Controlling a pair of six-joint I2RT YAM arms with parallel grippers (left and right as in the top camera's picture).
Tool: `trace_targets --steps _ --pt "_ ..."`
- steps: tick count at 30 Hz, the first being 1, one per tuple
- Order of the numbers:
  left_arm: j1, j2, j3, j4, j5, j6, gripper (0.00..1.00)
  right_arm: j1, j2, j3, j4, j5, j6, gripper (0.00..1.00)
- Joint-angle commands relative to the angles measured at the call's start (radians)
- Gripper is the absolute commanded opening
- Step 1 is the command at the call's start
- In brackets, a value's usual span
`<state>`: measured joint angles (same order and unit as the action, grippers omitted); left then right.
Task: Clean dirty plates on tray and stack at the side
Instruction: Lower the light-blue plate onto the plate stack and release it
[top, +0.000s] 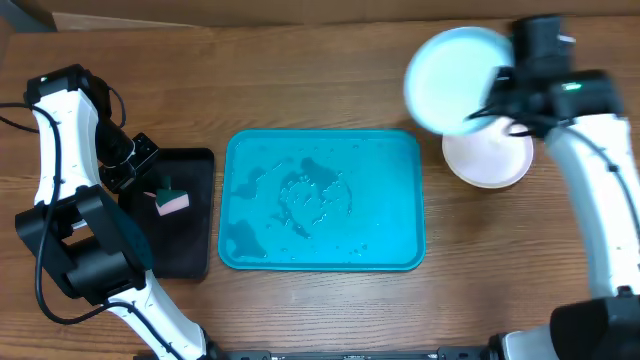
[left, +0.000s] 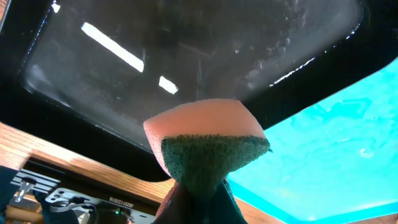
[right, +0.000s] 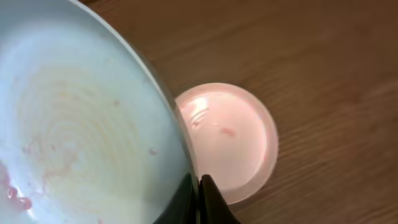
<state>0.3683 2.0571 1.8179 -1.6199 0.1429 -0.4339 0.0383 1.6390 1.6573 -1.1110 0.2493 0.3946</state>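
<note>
Turquoise and wet, the tray (top: 322, 135) holds no plates from overhead. On the counter (top: 300, 80) right of it lies a white plate (top: 490, 165), and the right gripper (top: 492, 103) carries the mint plate (top: 450, 70) off the tray's far right corner.

In the left wrist view, left of the tray, the left gripper (left: 196, 194) has its fingers clamped on a sponge (left: 208, 130) over the black tray (left: 186, 50).

The right wrist view shows the fingers pinched on the mint plate's rim. This looks like the stacking step. The next move calls for centring the mint plate over the white plate, lowering it, then letting go.

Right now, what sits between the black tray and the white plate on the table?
Only the turquoise tray, its surface wet, lies between the black tray and the white plate; the overhead view shows it.
</note>
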Motion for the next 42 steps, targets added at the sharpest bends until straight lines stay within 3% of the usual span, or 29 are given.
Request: trace_targets --steps 1,7,19,20,23,24,30,34,42 --pt "0.002 -0.03 -0.005 -0.001 0.008 0.019 0.04 -0.144 0.022 -0.048 0.004 -0.177 0.032 0.04" --pt "-0.009 -0.03 -0.005 0.022 0.007 0.019 0.04 -0.294 0.084 -0.182 0.107 -0.201 0.032 0.04" --pt "-0.037 -0.03 -0.005 0.029 -0.023 0.019 0.04 -0.306 0.174 -0.248 0.237 -0.217 0.032 0.05" --pt "-0.037 -0.03 -0.005 0.029 -0.023 0.019 0.04 -0.306 0.175 -0.248 0.238 -0.218 0.032 0.12" --pt "-0.037 -0.03 -0.005 0.035 -0.023 0.019 0.04 -0.306 0.175 -0.248 0.233 -0.218 0.032 0.67" --pt "-0.037 -0.03 -0.005 0.037 -0.023 0.019 0.04 -0.305 0.175 -0.248 0.227 -0.22 0.032 0.76" --pt "-0.037 -0.03 -0.005 0.039 -0.062 0.007 0.05 -0.281 0.175 -0.249 0.2 -0.333 -0.002 0.87" --pt "-0.037 -0.03 -0.022 0.039 -0.076 -0.008 0.04 -0.248 0.175 -0.249 0.186 -0.464 -0.091 0.87" --pt "-0.034 -0.03 -0.157 0.15 -0.075 -0.008 0.04 -0.137 0.175 -0.249 0.166 -0.472 -0.092 0.87"
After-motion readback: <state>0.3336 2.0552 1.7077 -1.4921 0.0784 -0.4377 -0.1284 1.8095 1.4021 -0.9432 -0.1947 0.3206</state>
